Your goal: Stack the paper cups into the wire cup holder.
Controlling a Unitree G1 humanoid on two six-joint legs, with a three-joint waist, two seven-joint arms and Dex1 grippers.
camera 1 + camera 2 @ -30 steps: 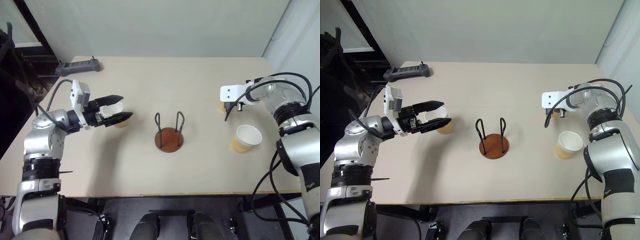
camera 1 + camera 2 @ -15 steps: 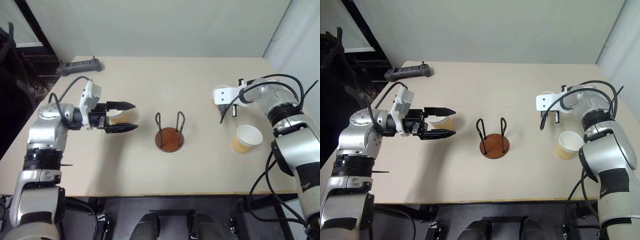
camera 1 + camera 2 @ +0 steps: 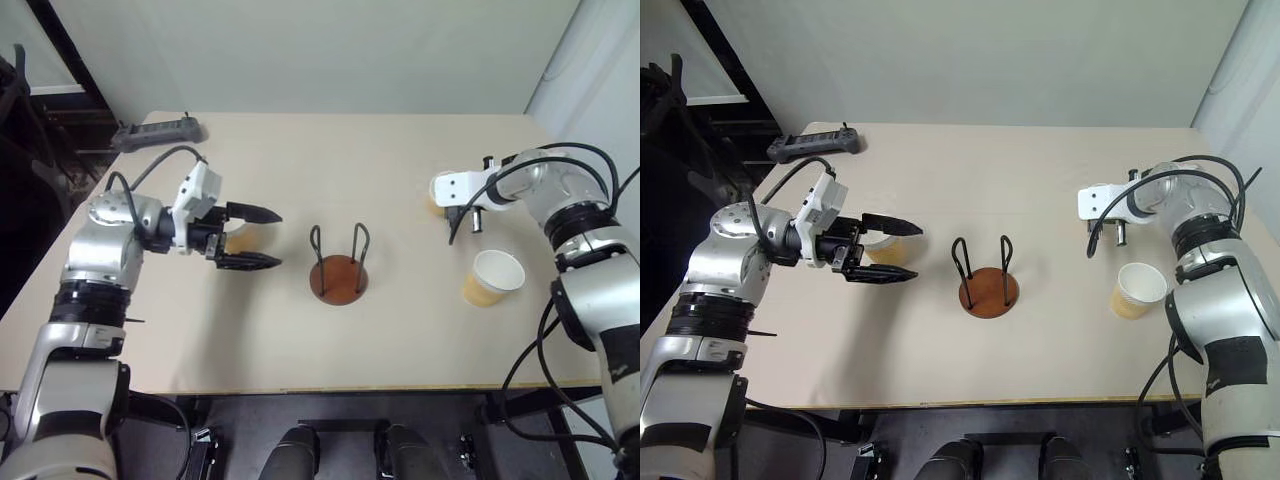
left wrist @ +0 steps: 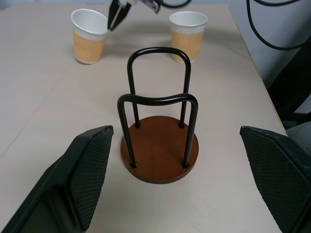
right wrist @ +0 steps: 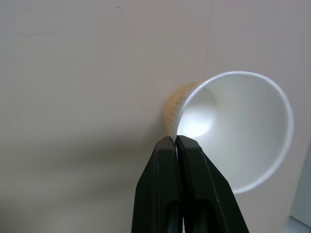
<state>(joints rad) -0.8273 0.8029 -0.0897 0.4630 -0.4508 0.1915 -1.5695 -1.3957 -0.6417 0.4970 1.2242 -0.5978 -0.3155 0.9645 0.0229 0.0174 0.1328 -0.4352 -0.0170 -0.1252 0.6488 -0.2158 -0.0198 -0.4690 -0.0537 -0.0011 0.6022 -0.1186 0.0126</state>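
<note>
From the head camera I see the wire cup holder standing upright near the middle of the bench, its round reddish-brown base flat on the surface and nothing inside its two dark wire loops. My left tool hangs just to the left of the holder with its two black fingers spread wide, pointing toward the holder, and it holds nothing. One paper cup stands on the bench below those spread fingers. In the left wrist view the holder sits squarely between the finger pads, with two more cups beyond it. My right tool is over the right side of the bench, its fingers pressed together with the thin wall of a second paper cup pinched at the rim between them; in the right wrist view that cup is tilted so that I look straight into its white inside. The third paper cup stands upright on the bench, nearer my side and just right of the right tool, apart from it. A dark power strip lies at the far left corner of the bench.
</note>
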